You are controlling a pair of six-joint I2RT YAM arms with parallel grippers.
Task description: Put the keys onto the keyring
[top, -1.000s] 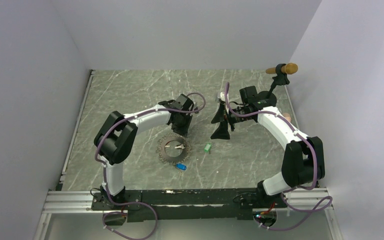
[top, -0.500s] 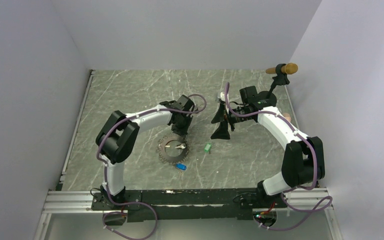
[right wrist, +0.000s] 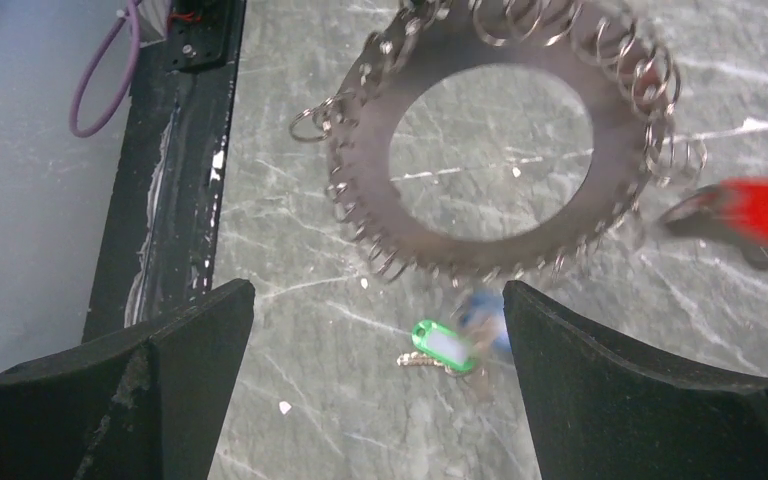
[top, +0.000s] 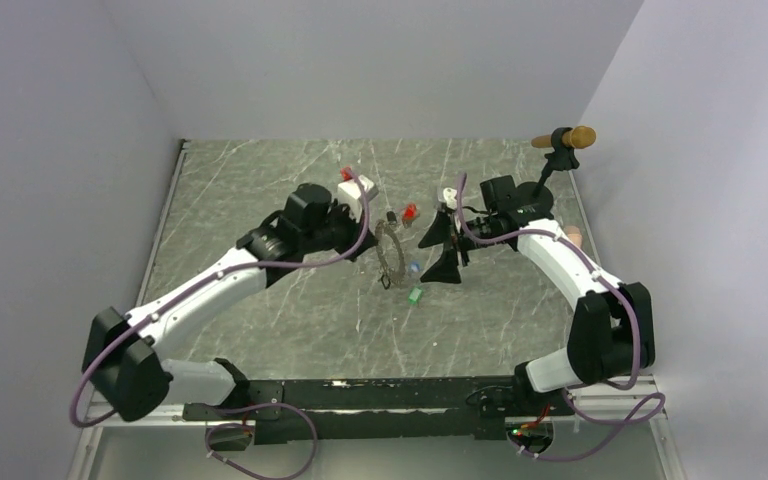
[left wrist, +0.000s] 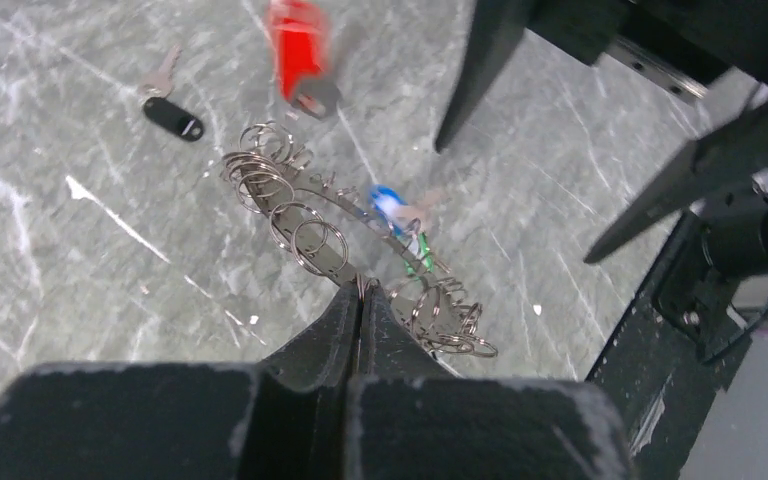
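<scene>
Left wrist view: we see left hand (left wrist: 360, 285) clenched on the keyring (left wrist: 300, 215) rim, ring up on edge; right hand (right wrist: 377, 292) released, facing it. Green key (right wrist: 440, 345) on surface beneath that hand. Next we'd grab it.
</scene>
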